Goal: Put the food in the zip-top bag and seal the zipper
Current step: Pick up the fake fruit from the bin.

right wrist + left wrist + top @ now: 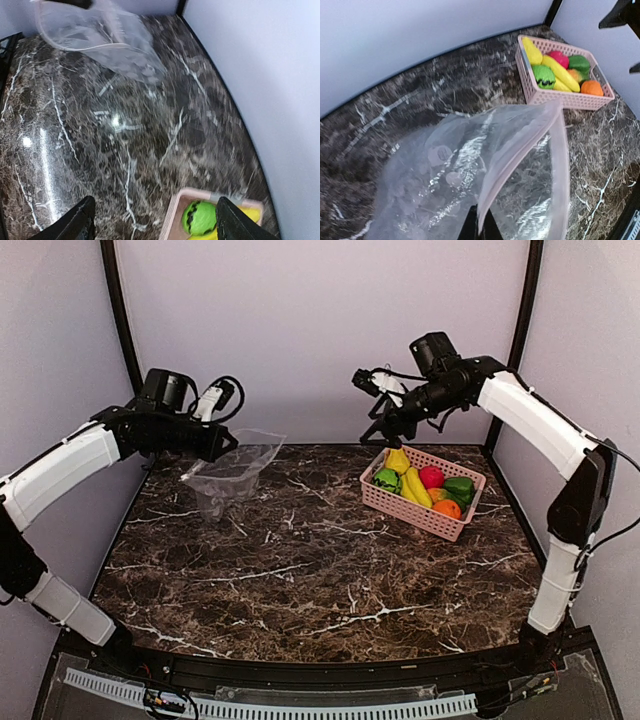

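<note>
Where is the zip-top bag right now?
In the top view, the zip-top bag hangs at the far left of the table, gripped by the left end effector, mouth open, opposite the pink basket of food at far right.

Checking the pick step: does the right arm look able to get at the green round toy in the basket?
Probably yes: the right gripper hangs open above the pink basket, and the green round toy lies uncovered below it.
</note>
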